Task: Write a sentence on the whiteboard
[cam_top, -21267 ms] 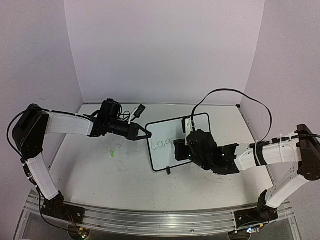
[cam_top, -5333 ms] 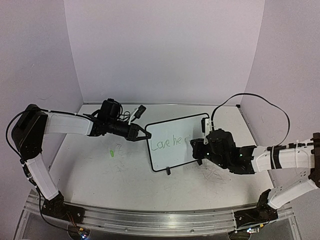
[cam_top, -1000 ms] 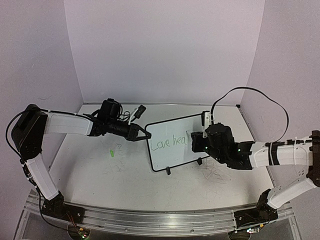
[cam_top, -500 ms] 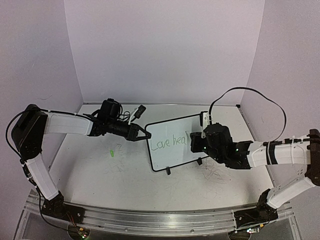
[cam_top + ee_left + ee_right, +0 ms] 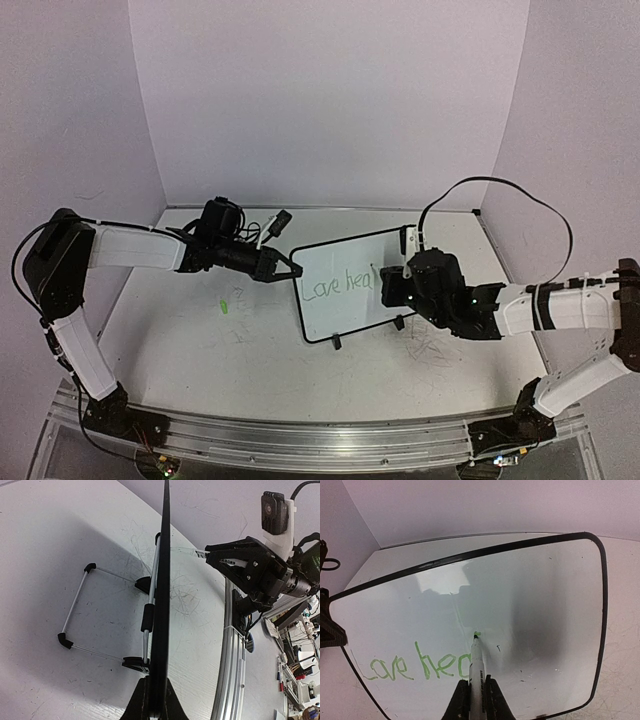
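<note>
The whiteboard (image 5: 340,312), white in a thin black frame, stands tilted at mid-table with green writing "Love hea" (image 5: 415,667) on it. My left gripper (image 5: 288,268) is shut on the board's upper left edge; the left wrist view shows the board edge-on (image 5: 164,580) between the left gripper's (image 5: 155,682) fingers. My right gripper (image 5: 388,285) is shut on a white marker (image 5: 476,665). The marker's green tip touches the board just above and right of the last letter. The right gripper (image 5: 476,682) clamps the marker's barrel on both sides.
A wire stand (image 5: 75,605) props the board from behind. The white tabletop carries grey scribbles (image 5: 430,350) and a green mark (image 5: 225,305). Walls close in on three sides, and an aluminium rail (image 5: 300,440) runs along the near edge. The right arm's black cable (image 5: 500,190) loops above it.
The writing grew from about "Love" to "Love hea". Over the last second the right gripper shifted slightly and the marker tip now rests just past the "a". The left gripper has not moved.
</note>
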`<state>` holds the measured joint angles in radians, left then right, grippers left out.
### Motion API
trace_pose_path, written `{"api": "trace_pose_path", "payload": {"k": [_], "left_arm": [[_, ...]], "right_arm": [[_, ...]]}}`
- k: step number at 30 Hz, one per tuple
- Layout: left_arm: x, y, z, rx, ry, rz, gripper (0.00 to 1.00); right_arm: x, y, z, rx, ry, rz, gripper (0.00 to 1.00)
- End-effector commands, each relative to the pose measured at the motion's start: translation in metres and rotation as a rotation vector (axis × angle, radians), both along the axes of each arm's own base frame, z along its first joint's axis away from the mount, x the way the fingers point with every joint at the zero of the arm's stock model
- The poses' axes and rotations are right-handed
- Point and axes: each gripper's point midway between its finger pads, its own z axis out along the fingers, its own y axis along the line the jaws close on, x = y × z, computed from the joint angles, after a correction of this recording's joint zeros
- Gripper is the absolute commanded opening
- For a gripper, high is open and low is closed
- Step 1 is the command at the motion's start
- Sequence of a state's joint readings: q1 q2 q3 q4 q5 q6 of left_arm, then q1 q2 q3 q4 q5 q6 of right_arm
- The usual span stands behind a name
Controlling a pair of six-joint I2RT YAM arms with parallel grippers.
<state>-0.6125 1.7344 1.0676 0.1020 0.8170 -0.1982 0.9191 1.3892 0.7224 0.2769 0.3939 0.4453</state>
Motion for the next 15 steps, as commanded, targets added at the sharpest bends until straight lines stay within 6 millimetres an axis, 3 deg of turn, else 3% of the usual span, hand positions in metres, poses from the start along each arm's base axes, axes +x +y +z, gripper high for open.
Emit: {"api": "trace_pose_path", "payload": {"k": [1, 15], "left_arm": [[-0.005, -0.002, 0.024, -0.031, -0.020, -0.031, 0.00], [-0.005, -0.002, 0.024, -0.032, -0.021, -0.030, 0.00]], "right_arm": [[-0.004, -0.003, -0.007, 0.013, 0.023, 0.003, 0.00], [-0.016, -0.005, -0.024, 0.018, 0.064, 0.011, 0.00]]}}
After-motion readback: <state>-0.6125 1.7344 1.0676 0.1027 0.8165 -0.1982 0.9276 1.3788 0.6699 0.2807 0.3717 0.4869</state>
